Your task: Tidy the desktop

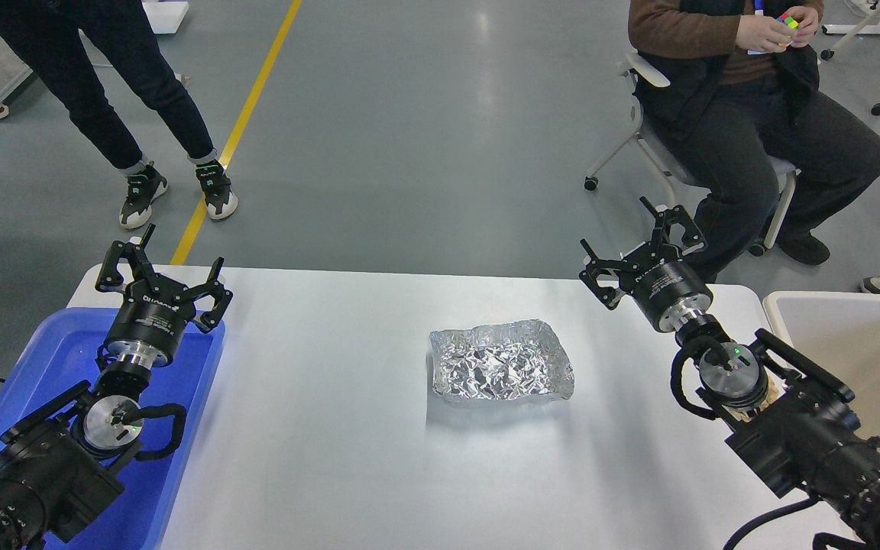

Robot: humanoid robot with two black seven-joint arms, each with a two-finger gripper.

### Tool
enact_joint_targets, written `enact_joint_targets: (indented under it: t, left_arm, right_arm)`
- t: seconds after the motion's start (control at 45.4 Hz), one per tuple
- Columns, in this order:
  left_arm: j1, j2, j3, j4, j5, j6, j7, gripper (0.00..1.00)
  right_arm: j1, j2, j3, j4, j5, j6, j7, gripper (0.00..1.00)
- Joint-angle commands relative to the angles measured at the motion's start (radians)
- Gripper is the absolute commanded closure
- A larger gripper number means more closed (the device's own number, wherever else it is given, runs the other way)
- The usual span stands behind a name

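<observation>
Desktop [318, 428] space is nearly bare, with one crinkly foil tray [499, 360] sitting a bit right of the middle, well apart from both arms. The left gripper [163, 276] hangs over the far end of the blue tray [180, 458] and the right gripper [642, 248] hangs by the far right edge near the beige bin [852, 336], both with jaws apart and holding nothing. They are probably parked out wide, ready to reach in for the foil tray, which looks empty, though its shiny crinkles make that hard to tell.
</observation>
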Motion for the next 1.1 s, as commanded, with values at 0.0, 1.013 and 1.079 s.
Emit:
enact_joint_targets:
  t: [0.0,1.013,1.079]
  left_arm:
    - [0.0,0.0,0.0,0.0,0.0,0.0,0.0,0.0]
    - [-0.001,0.0,0.0,0.0,0.0,0.0,0.0,0.0]
    - [-0.001,0.0,0.0,0.0,0.0,-0.002,0.0,0.0]
  right_arm:
    - [-0.001,-0.001,0.001,-0.001,-0.002,0.0,0.0,0.0]
    - [0.011,-0.145,-0.175,0.399,-0.517,-0.089,0.0,0.0]
    - [0.037,-0.16,-0.198,0.395,-0.583,-0.089,0.0,0.0]
